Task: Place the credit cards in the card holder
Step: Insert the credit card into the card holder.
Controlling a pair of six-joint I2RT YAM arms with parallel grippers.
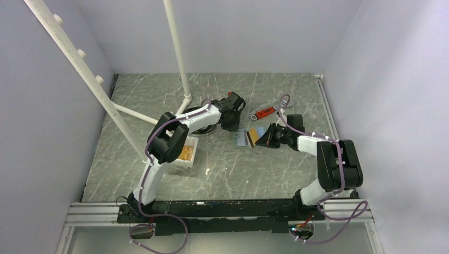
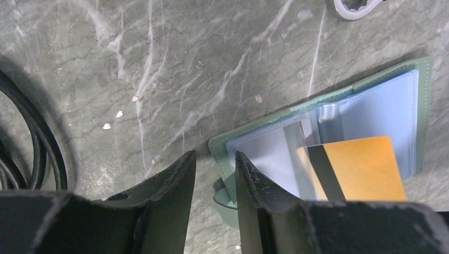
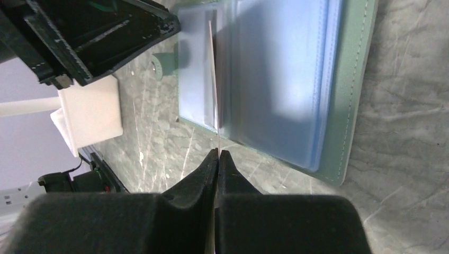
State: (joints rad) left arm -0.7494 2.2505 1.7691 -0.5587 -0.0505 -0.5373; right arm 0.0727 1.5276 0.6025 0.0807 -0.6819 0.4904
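The grey-green card holder (image 1: 241, 139) (image 2: 423, 95) (image 3: 355, 95) lies open on the table, light-blue pockets up. My right gripper (image 1: 266, 136) (image 3: 217, 152) is shut on a gold credit card (image 1: 255, 136) (image 2: 362, 166) with a black stripe. That credit card (image 3: 214, 79) shows edge-on in the right wrist view, its leading end over the pockets near the fold. My left gripper (image 1: 231, 125) (image 2: 215, 159) stands open at the holder's left edge. One finger overlaps the left pocket, and the closing tab (image 2: 225, 198) lies between the fingers. Shiny amber things (image 1: 185, 153) lie in a white tray.
The white tray (image 1: 191, 142) (image 3: 90, 114) stands left of the holder. A red-handled wrench (image 1: 263, 112) (image 2: 360, 6) lies behind it. A black cable coil (image 1: 203, 128) (image 2: 42, 153) sits under the left arm. White pipes (image 1: 179, 53) rise at the back left.
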